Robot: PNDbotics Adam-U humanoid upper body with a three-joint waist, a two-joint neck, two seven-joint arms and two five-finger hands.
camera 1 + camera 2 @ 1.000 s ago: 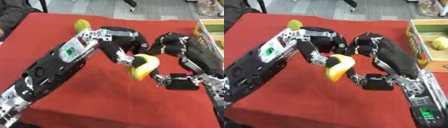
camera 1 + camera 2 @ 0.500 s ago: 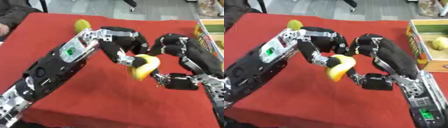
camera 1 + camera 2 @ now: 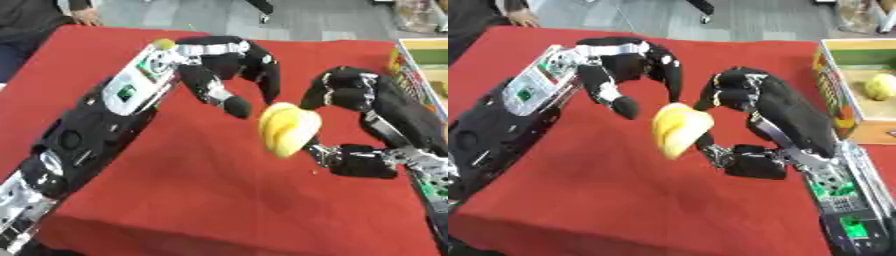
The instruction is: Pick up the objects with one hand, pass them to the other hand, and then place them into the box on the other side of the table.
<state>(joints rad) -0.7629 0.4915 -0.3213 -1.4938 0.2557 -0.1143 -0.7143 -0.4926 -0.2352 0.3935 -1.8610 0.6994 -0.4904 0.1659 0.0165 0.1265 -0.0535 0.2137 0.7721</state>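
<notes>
Right hand [image 3: 763,107] pinches a smooth, curved yellow fruit [image 3: 677,129] between thumb and curled fingers; left hand [image 3: 636,67], fingers arched and empty, hangs just beside it above red cloth [image 3: 614,185].

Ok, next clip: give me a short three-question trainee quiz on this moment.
1. True or false: the left hand grips the yellow fruit.
2. Which hand has the fruit? A) left B) right C) both
3. Fill in: the box at the table's right edge already holds a yellow ____.

Key:
1. False; its fingers are apart from the fruit.
2. B; the right hand pinches it above the red tablecloth.
3. Fruit.
</notes>
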